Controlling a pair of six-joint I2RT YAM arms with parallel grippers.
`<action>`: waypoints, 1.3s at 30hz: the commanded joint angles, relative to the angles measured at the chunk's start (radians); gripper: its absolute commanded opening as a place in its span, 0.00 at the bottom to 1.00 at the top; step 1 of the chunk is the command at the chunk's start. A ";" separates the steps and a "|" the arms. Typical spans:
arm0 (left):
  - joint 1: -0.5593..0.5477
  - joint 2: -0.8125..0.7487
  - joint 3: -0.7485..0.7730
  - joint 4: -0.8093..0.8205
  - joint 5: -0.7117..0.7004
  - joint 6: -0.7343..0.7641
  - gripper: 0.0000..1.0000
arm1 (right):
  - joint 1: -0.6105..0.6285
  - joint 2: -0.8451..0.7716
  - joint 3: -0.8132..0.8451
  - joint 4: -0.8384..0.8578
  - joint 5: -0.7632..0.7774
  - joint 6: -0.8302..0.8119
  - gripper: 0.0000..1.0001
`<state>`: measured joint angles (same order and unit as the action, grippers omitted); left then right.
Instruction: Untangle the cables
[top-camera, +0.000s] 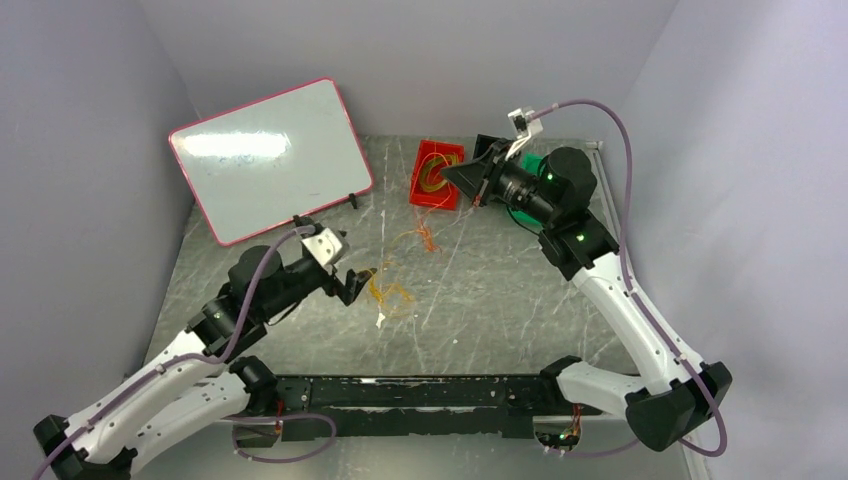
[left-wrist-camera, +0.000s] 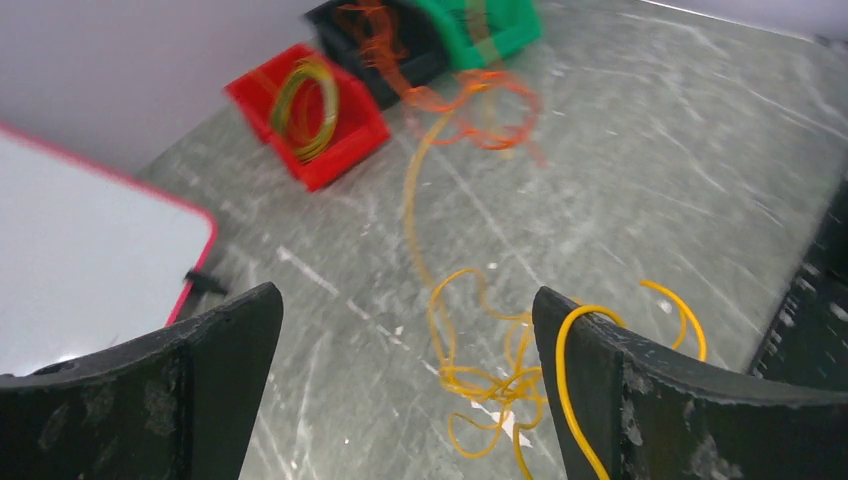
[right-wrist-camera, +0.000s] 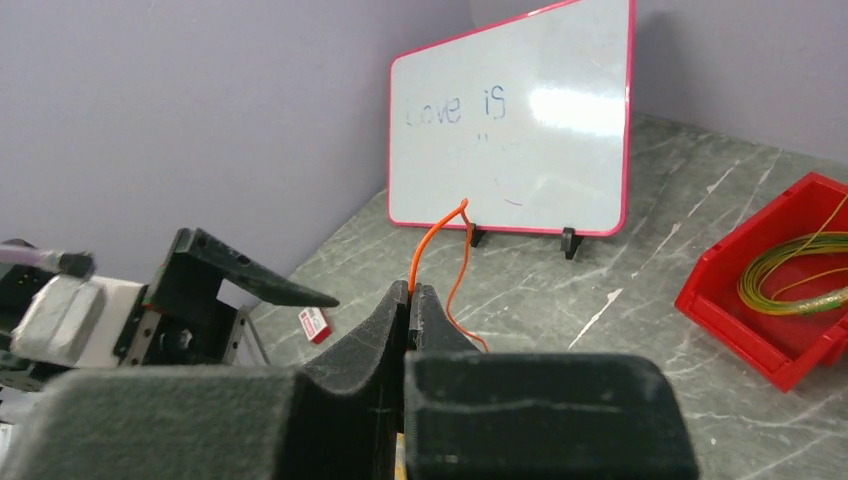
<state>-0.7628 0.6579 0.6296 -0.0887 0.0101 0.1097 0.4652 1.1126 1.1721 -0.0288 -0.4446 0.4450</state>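
Observation:
The cables lie loose on the grey table: a yellow tangle (top-camera: 390, 290) (left-wrist-camera: 490, 380) in the middle and an orange strand (top-camera: 425, 235) (left-wrist-camera: 480, 100) trailing toward the bins. My left gripper (top-camera: 345, 280) (left-wrist-camera: 405, 300) stands open just left of the yellow tangle, nothing between its jaws. One yellow loop (left-wrist-camera: 572, 340) hangs over its right finger (left-wrist-camera: 650, 400). My right gripper (top-camera: 468, 175) (right-wrist-camera: 412, 290) hovers over the red bin, shut on a thin orange cable (right-wrist-camera: 440, 240) that arches up from its tips.
A red bin (top-camera: 420, 190) (left-wrist-camera: 345, 150) (right-wrist-camera: 740, 320) holds a coiled yellow-green cable (right-wrist-camera: 800, 275). Black (left-wrist-camera: 400, 50) and green (left-wrist-camera: 500, 35) bins stand beside it. A pink-framed whiteboard (top-camera: 265, 160) (right-wrist-camera: 520, 120) leans at the back left. A small red-and-white object (right-wrist-camera: 313, 323) lies on the table.

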 joint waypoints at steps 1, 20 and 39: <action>0.004 0.078 0.140 -0.194 0.373 0.186 0.98 | 0.003 0.009 0.051 -0.063 0.004 -0.052 0.00; -0.004 0.577 0.472 -0.821 0.283 0.291 1.00 | 0.006 -0.003 0.033 -0.139 0.131 -0.114 0.00; -0.005 0.378 0.427 -0.732 0.356 0.412 0.98 | 0.006 0.001 0.016 -0.116 0.113 -0.087 0.00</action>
<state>-0.7631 1.0321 1.0420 -0.7803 0.2153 0.4553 0.4671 1.1244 1.1999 -0.1616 -0.3244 0.3553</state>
